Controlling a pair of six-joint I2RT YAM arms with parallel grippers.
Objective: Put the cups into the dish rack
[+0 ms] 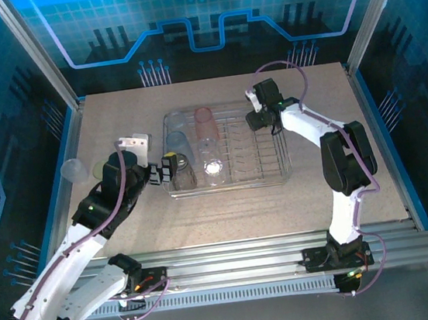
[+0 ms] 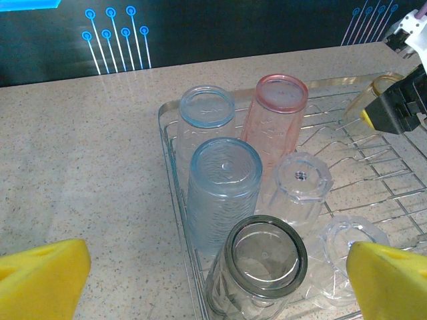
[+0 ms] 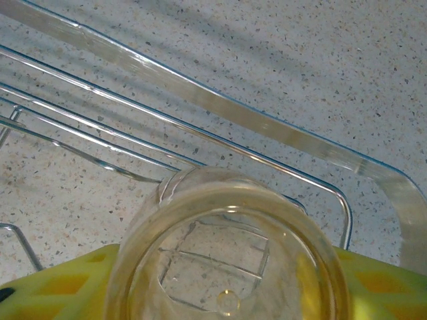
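Right wrist: right gripper [image 3: 223,287] opening around amber cup [image 3: 227,220] over dish rack [image 3: 200,133] corner, fingers [image 3: 53,287] cropped by frame; left wrist: left gripper [image 2: 217,280] splayed wide, empty, beside six racked cups [image 2: 223,173]; clear ones hard to resolve.

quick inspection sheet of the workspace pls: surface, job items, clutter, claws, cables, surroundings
Surface: speckled beige tabletop, no spills seen.
Job's things: wire dish rack mid-table. Its left end holds a pink cup, two pale blue cups, a smoky grey cup and clear faceted cups. One clear cup stands on the table at far left, outside the rack.
Clutter: nothing seen.
Grippers: left claw open and empty, beside the rack's left end. Right claw opening around an amber cup over a rack corner.
Cables: purple cables run along both arms, clear of the rack.
Surroundings: blue printed panels, aluminium rail at the near edge.
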